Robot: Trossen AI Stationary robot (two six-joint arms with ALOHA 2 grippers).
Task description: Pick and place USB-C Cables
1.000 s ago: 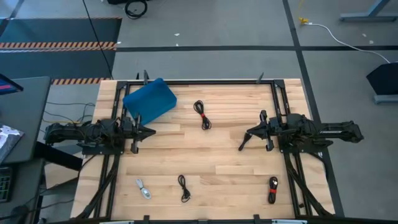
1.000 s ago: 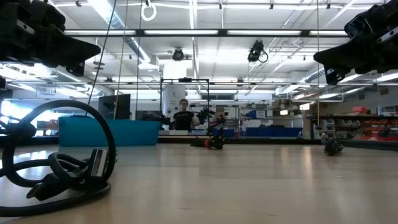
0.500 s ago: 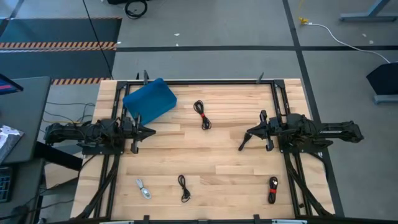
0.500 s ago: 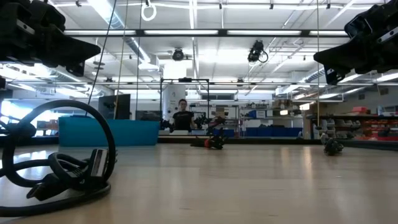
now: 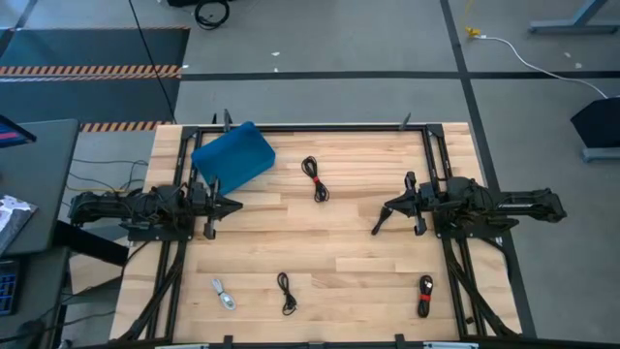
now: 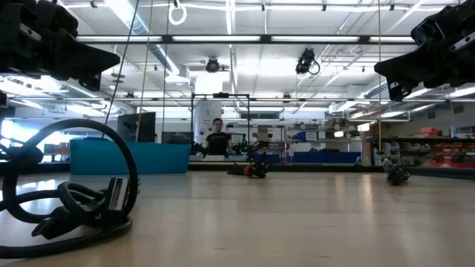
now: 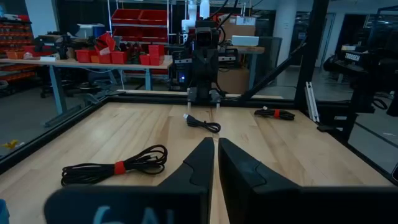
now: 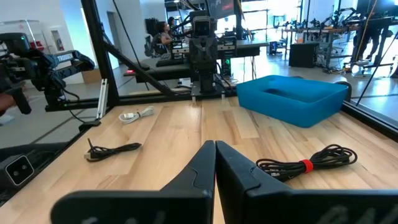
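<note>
My left gripper point(image 5: 235, 206): clenched, holding nothing, over the bench point(image 5: 358, 252).
My right gripper point(image 5: 391, 202): clenched too, holding nothing.
Cables: black with red tie point(image 5: 315, 178) near blue tray point(image 5: 232, 155); whitish-grey point(image 5: 224, 294), black point(image 5: 287, 293), black-and-red point(image 5: 425, 295) along the other edge; another black below my right gripper.

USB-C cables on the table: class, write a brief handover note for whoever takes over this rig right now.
Left gripper shut, empty, at the table's left side. Right gripper shut, empty, at the right.
All five cables lie loose on the table: black cable with a red tie beside the blue bin, second black cable and whitish-grey cable at the near edge, black-and-red cable near right, another black cable below the right gripper.
Done: nothing placed.
Left: pick and place all five.
</note>
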